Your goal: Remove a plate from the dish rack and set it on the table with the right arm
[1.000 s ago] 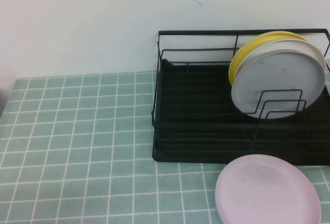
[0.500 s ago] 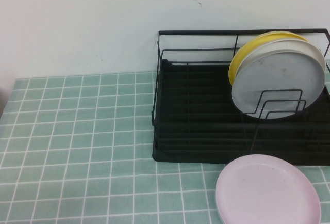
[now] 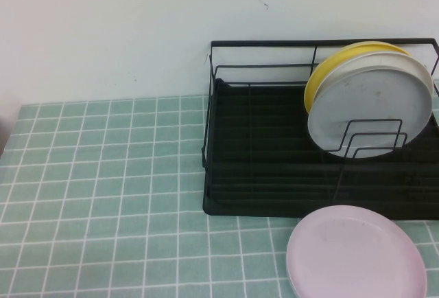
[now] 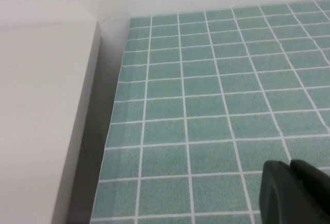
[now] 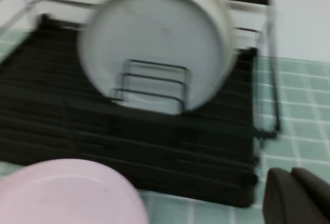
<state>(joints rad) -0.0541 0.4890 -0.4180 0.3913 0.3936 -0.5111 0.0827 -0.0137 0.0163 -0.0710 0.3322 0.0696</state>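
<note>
Nothing has shifted in the high view since the earlier frames: the pink plate (image 3: 357,253) lies flat on the table (image 3: 103,174) at the near right corner, just in front of the rack (image 3: 274,167), and neither arm shows there. Inside the rack, toward its right end, a grey-white plate (image 3: 370,102) leans upright against a wire divider with a yellow plate (image 3: 322,71) tucked behind it. From the right wrist camera, the right gripper (image 5: 296,195) shows only as dark finger ends hanging over the tiles beside the rack's right end, clear of the pink plate (image 5: 67,193); whether it is wide or narrow I cannot tell, but it holds nothing visible. From the left wrist camera, the left gripper (image 4: 294,190) hovers over bare tiles near the far left edge of the table, beside a pale ledge (image 4: 41,115); its opening cannot be told either. The plate appears already delivered, so the step in hand is likely the retreat. Done well, the right arm would lift away upward and rightward, avoiding the rack's wires and not nudging the plate's rim.
</note>
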